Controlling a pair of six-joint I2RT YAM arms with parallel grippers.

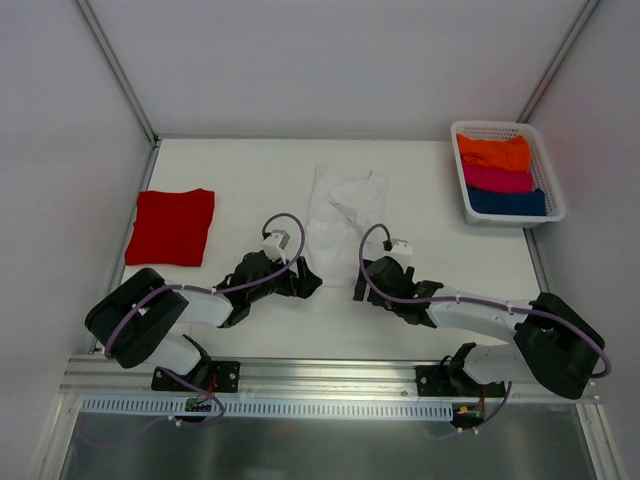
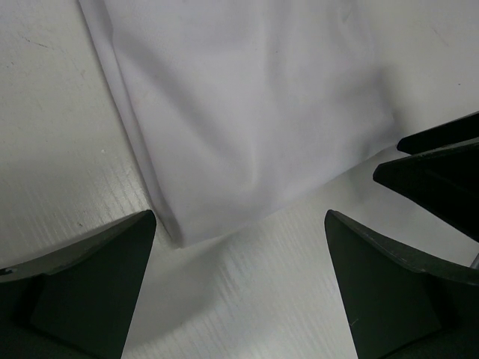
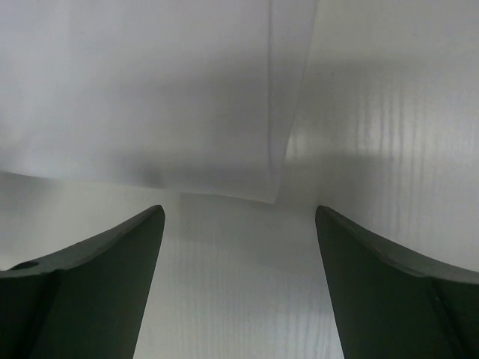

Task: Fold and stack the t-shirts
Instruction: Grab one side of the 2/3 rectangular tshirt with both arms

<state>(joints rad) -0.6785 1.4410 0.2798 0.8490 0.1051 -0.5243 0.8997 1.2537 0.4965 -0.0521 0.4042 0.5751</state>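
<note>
Gaping wide and empty, the left gripper (image 1: pixel 311 282) and right gripper (image 1: pixel 362 284) sit low at the frame's centre over a matte white table (image 1: pixel 240 170) boxed in by plain white walls (image 1: pixel 330 60). Just beyond them the white t-shirt (image 1: pixel 345 212) lies folded into a narrow, lightly rumpled strip; the red t-shirt (image 1: pixel 172 227) lies folded square at the left, a white basket (image 1: pixel 508 222) of folded clothes (image 1: pixel 497 177) upper right.

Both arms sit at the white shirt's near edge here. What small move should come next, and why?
Likely ease both grippers forward onto the near hem. The left gripper and right gripper stand open, empty, each facing a near corner of the white t-shirt, which lies stretched long, not yet folded short like the red t-shirt.
</note>
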